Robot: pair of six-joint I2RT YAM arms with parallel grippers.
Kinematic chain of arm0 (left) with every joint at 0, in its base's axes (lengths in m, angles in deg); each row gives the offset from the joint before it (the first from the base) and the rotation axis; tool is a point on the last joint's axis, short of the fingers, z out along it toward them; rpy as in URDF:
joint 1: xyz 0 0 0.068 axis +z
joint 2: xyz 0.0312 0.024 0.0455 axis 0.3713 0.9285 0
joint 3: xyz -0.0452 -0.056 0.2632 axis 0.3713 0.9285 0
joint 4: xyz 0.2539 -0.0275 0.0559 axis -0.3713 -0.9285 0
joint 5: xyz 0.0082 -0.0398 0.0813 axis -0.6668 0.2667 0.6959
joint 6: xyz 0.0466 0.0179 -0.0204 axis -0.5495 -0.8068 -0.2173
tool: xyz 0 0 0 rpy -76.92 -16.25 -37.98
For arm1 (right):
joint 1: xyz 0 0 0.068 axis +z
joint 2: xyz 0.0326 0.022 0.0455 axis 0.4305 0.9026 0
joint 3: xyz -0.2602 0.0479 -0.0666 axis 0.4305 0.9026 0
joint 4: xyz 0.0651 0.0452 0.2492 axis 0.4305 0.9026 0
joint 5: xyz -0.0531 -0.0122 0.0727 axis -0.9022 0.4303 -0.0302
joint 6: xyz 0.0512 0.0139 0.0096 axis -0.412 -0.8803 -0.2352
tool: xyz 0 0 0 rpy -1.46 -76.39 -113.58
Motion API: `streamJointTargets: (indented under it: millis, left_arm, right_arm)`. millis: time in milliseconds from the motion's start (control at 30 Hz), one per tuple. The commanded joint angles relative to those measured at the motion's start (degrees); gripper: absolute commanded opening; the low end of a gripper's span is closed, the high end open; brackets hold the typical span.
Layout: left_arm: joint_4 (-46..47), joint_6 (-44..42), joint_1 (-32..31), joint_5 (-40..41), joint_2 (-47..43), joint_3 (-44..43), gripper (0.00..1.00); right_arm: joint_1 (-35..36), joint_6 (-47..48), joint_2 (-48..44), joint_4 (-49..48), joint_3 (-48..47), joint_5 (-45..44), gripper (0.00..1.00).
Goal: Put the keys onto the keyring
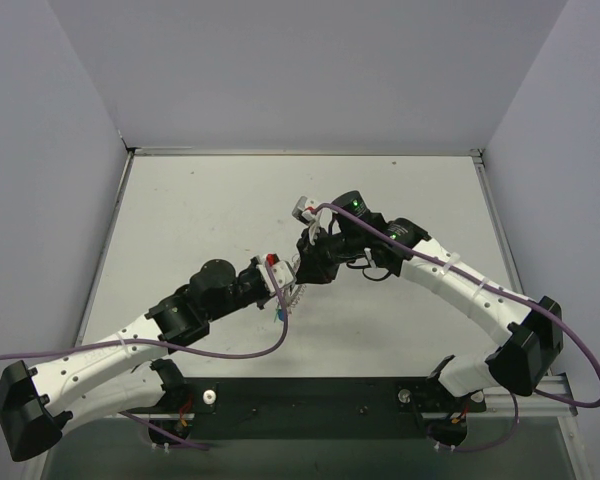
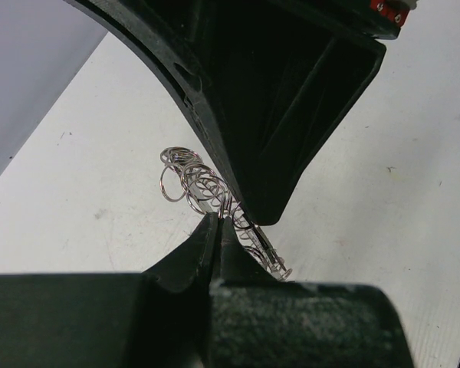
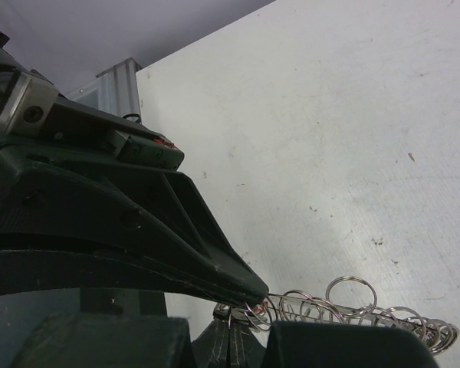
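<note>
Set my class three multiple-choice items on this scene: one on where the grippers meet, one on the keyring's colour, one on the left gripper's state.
1. Where do the left gripper and the right gripper meet?
A) at the far left corner
B) over the middle of the table
C) beyond the right edge

2. What colour is the keyring?
A) red
B) black
C) silvery

3. How is the left gripper?
A) shut on the keyring
B) wide open
C) out of view

Answers:
1 B, the top view shows both arms reaching to the centre.
2 C, both wrist views show bright metal loops.
3 A, its fingers pinch the loops in the left wrist view.
</note>
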Motion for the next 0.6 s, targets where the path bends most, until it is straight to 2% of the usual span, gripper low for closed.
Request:
streamJointTargets:
  millis: [0,300,567]
  left_arm:
    - [2.81,-0.83,-0.64,0.17,-0.42,-3.46,0.0]
    - [2.37,-1.27,-0.91,-0.09,-0.86,-3.28,0.0]
    - [2.11,-1.79,-1.08,-0.18,-0.86,-3.28,0.0]
  right_arm:
    - [0.69,1.14,-1.65,-0.67,-2.3,0.0,0.0]
    - [0.6,0.26,-1.12,-0.59,-2.74,-3.86,0.0]
    - [0.6,0.17,-1.56,-0.59,-3.0,-3.6,0.0]
